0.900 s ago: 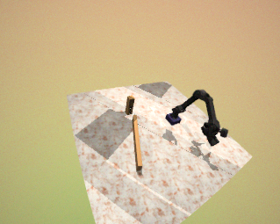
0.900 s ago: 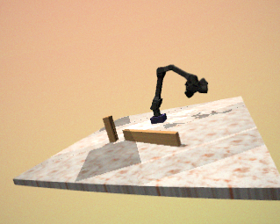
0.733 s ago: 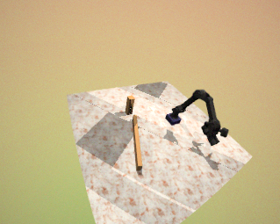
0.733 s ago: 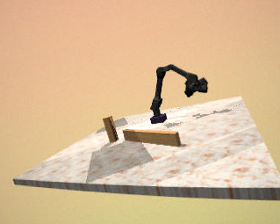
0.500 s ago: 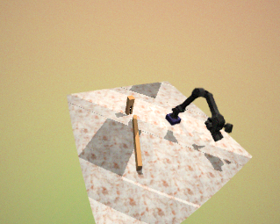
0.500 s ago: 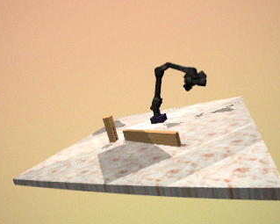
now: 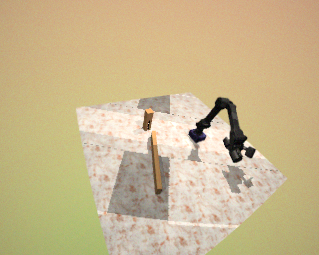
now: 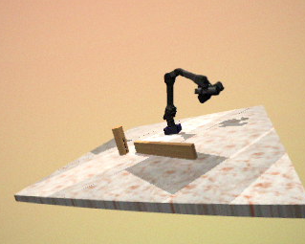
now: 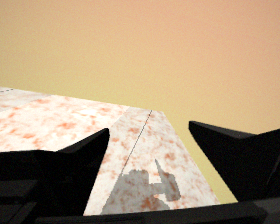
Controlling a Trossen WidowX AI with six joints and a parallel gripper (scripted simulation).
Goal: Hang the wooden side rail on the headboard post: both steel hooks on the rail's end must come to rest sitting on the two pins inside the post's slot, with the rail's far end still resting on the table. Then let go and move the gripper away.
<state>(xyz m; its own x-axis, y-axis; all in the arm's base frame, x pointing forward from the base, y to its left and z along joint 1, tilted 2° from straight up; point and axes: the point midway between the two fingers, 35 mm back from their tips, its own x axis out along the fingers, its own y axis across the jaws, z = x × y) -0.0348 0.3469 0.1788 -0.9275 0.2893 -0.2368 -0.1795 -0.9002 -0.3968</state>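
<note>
The wooden headboard post stands on the table, with its dark slot facing the rail's side. The long wooden side rail lies on its narrow edge on the table. Its near end is close to the post, and a small gap shows between them in the exterior view. The steel hooks and the pins are too small to make out. My gripper is open and empty, raised above the table on the arm's other side, far from rail and post.
The arm's blue base stands to the right of the post and rail. The marbled table ends at an edge beyond my gripper. The wrist view shows the arm's shadow on the table between the fingers.
</note>
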